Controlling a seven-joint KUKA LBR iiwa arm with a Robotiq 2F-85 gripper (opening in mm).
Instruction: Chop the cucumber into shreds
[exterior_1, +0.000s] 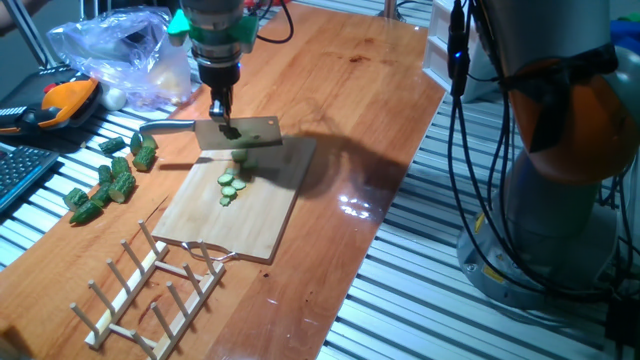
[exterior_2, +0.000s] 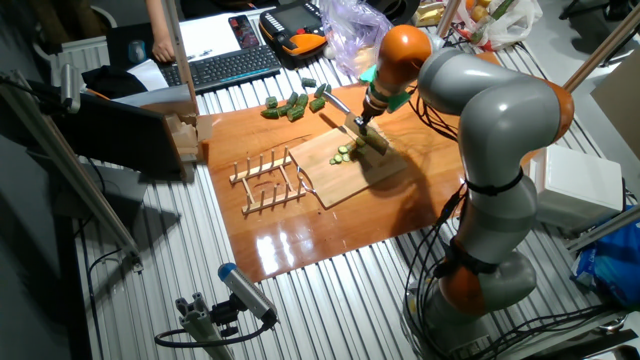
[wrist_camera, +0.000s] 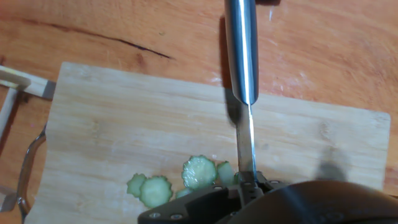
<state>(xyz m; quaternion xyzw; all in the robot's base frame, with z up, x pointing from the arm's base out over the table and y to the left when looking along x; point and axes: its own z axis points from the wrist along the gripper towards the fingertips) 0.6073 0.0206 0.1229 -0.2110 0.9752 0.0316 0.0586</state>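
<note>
While cleaver (exterior_1: 240, 132) hangs blade-down over wooden board (exterior_1: 270, 215), fingers (exterior_1: 221, 108) clamp its top edge. Cucumber (exterior_1: 241, 154) sits on board right under blade. Shreds (exterior_1: 231, 186) lie just beside it, round pale slices. Spare green chunks (exterior_1: 112, 178) scattered on table (exterior_1: 340, 90), close together.

A glossy wooden tabletop (exterior_1: 380, 120) carries a pale wooden cutting board (exterior_1: 265, 215) at its centre, a wooden dish rack (exterior_1: 150, 290) lying just beside the board's near corner, scattered dark green cucumber chunks (exterior_1: 110, 180) along one edge, and a crumpled clear plastic bag (exterior_1: 125, 55) at the far corner.
</note>
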